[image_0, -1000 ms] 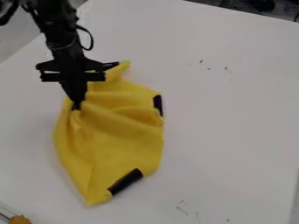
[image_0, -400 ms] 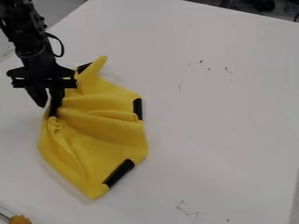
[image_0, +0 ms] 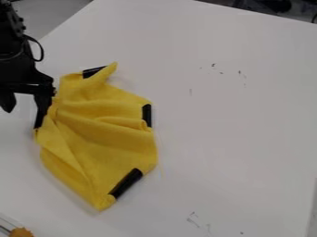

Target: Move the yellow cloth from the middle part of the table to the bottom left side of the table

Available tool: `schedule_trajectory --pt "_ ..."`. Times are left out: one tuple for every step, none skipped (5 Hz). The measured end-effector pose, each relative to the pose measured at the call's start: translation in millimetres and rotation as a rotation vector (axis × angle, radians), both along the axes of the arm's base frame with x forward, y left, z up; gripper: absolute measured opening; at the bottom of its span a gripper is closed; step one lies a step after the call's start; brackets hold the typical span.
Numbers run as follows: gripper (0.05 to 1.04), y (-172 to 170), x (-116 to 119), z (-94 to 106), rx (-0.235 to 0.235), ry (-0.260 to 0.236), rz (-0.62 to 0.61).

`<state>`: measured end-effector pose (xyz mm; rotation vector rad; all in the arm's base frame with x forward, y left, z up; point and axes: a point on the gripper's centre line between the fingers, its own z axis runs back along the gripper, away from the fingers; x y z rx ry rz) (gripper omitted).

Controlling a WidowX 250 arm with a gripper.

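Yellow cloth [image_0: 102, 134] rumpled, creased, black patches along edges, one corner pointed.

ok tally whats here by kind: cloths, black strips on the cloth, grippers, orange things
Yellow cloth: 1
Black strips showing on it: 3
Gripper: 1
Orange thing, bottom left corner: 1
Total: 6
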<state>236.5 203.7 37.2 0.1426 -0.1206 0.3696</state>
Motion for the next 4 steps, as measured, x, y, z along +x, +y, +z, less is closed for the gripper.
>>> schedule_trajectory --pt "1.007 23 3 12.4 0.075 -0.004 -0.048" --pt "1.001 32 15 23.4 0.086 0.014 -0.111" --pt "1.001 12 29 28.3 0.062 0.043 -0.186" --pt "1.001 -8 36 33.2 0.043 0.059 -0.225"
